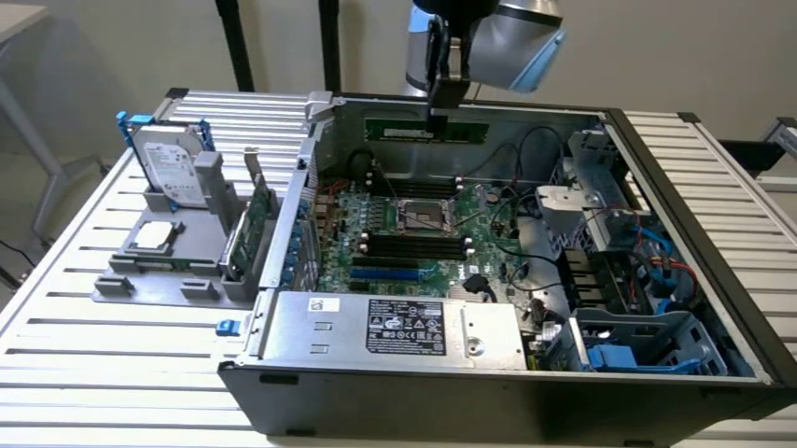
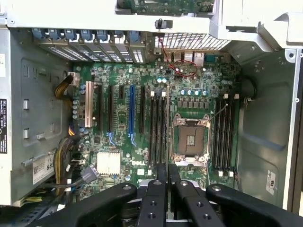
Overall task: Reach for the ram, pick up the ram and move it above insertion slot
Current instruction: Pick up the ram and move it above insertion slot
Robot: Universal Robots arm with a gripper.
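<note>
On the exterior view's left, a ribbed aluminium table (image 1: 75, 373) carries a grey plastic holder (image 1: 156, 271) with a silver hard drive (image 1: 168, 168) standing upright in it, a flat square processor (image 1: 156, 235) lying in a shallow recess, and a taller green expansion card (image 1: 256, 229) with a metal bracket standing on edge beside the case. Next comes the open computer case (image 1: 373, 392) of dark sheet metal, with a labelled silver power supply (image 1: 398, 327) along its near edge and the green motherboard (image 1: 412, 224) flat on its floor, dense with black slots and a square metal socket (image 2: 190, 139). My gripper (image 1: 439, 110) hangs over the far side of the case, its black fingers (image 2: 161, 177) pressed nearly together and pinching the ram (image 1: 424, 128), a thin, long, narrow green stick held level by its upper edge (its chips are too small for me to make out), clear above the board and just in front of the case's back wall. In the wrist view the long black memory slots (image 2: 156, 132) run beside the socket, directly beyond my fingertips. On the exterior view's right, a grey drive cage (image 1: 641, 341) holds blue plastic pieces and tangled cables.
</note>
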